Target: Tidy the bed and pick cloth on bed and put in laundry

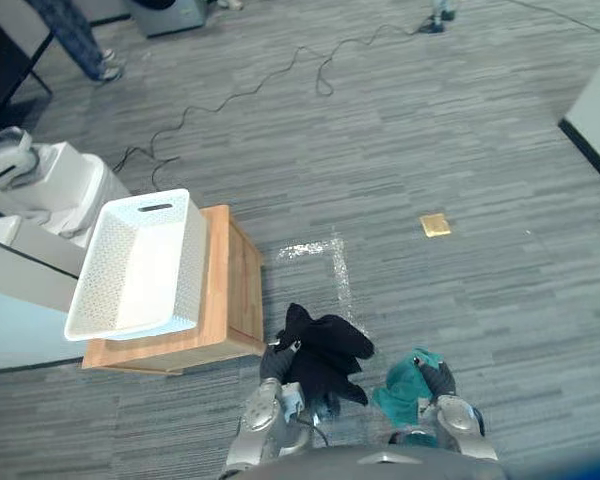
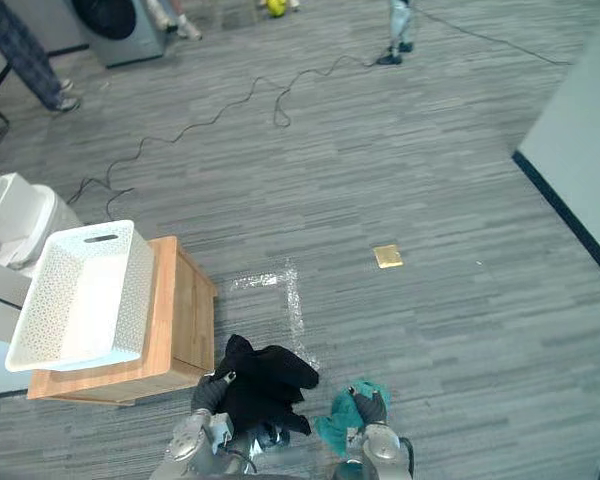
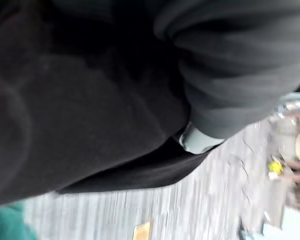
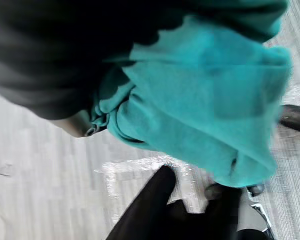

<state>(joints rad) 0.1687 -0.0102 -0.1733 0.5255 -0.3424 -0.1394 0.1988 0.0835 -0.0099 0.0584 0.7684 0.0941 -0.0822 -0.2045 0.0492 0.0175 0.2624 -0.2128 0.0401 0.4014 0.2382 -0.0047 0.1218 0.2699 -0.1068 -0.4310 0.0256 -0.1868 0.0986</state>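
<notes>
The black cloth (image 1: 325, 355) hung bunched at the bottom centre of the frame, with my left hand (image 1: 277, 362) clenched around its left edge. Just right of it, the teal cloth (image 1: 408, 385) was gripped in my right hand (image 1: 438, 378), its dark fingers curled over the top fold. Both bundles dangled clear of the grey floor (image 1: 460, 150), near the tape marks (image 1: 335, 260).

The white basket (image 1: 190, 270) sat to the middle left on a wooden stand (image 1: 230, 290), tipped a little and apparently empty. A person (image 1: 80, 40) stood at the upper left, well apart.

As I judged it, the step was carrying to the basket. I needed to turn left, raise each bundle above the near rim, and let go over the opening one hand at a time. That way no trailing end would snag on the rim or stand.
</notes>
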